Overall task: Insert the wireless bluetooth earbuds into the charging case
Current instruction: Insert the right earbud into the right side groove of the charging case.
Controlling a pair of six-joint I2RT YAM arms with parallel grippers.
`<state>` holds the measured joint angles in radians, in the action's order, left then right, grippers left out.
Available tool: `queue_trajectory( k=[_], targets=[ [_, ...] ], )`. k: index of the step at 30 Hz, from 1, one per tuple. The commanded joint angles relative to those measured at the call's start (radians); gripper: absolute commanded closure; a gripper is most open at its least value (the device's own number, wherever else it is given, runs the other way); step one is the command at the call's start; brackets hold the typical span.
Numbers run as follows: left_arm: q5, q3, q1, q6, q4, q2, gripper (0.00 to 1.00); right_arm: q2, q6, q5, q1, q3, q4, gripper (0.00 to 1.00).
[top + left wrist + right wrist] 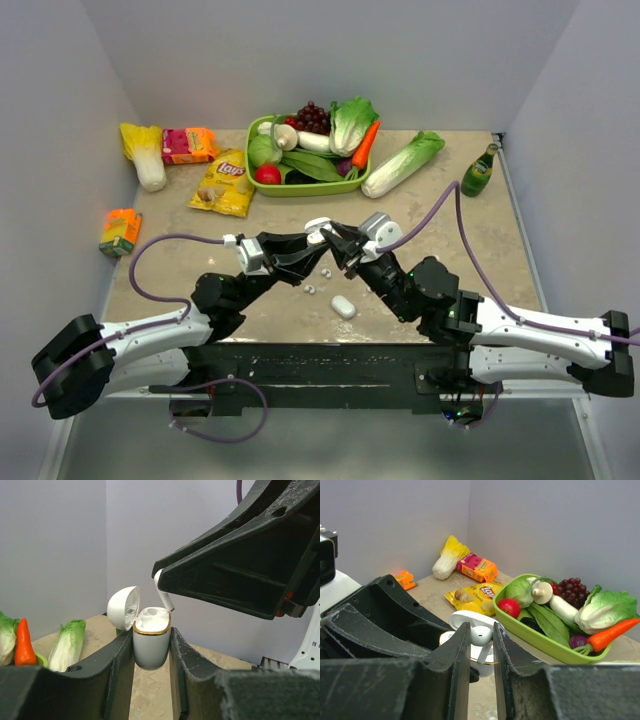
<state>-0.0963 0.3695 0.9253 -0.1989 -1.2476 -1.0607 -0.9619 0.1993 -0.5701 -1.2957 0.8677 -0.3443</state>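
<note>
My left gripper (151, 636) is shut on an open white charging case (151, 647) with a gold rim, holding it upright above the table with its lid (123, 607) swung back. My right gripper (481, 631) is shut on a white earbud (481, 635). It holds the earbud just above the case's open top (489, 656), and in the left wrist view the earbud's stem (165, 599) points down at the right-hand socket. In the top view both grippers meet at mid-table (328, 245). Two loose earbuds (311, 290) lie on the table below them.
A second, closed white case (343, 307) lies near the front edge. A green basket (300, 187) of vegetables stands at the back, with a Lay's bag (224, 183), lettuce (402, 163), a green bottle (479, 172) and an orange box (120, 231) around.
</note>
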Motion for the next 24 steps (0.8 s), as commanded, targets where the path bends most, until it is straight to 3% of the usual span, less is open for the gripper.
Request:
queue_trajectory(
  k=[1,24],
  targets=[
    [-0.032,0.006,0.004,-0.007,-0.110,-0.007,1.00,0.012,0.028,-0.043,-0.001,-0.016,-0.099,1.00],
    [-0.040,-0.021,0.004,-0.005,-0.185,-0.002,1.00,0.026,-0.012,-0.040,0.003,-0.044,-0.085,1.00]
  ],
)
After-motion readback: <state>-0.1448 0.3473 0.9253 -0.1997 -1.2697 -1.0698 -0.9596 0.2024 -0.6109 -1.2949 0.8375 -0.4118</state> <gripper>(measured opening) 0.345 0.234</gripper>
